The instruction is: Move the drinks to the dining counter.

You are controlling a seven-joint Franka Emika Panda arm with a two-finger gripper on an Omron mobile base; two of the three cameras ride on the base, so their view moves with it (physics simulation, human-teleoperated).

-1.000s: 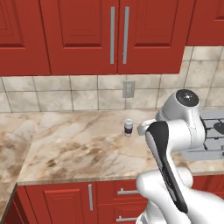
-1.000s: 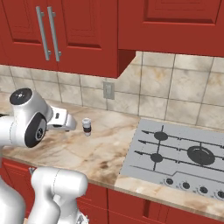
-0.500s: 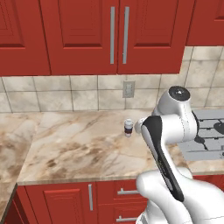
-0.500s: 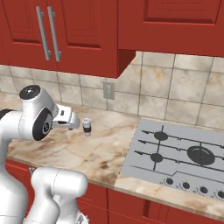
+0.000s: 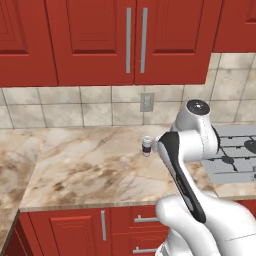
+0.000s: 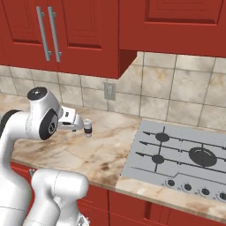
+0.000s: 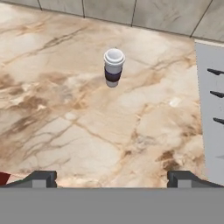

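Nearest to me, the tool hangs over the marble table. Its two dark fingertips stand at full spread, nothing between them, nothing touched.

Ahead of the tool and close to it stands the small white container, upright on the table, white lid on top, dark band round its middle. I can read no lettering or brand on it; too small and plain to tell. In the hand view it sits about on the centre line between the fingertips, toward the tiled wall.

From the right base view the tool is level with the container and just beside it, on the arm's side. From the left base view the container stands just left of the white arm.

To the right lies the grey cooktop, its edge also showing in the hand view. Behind, a wall outlet in the tile; above, red cabinets with steel handles.
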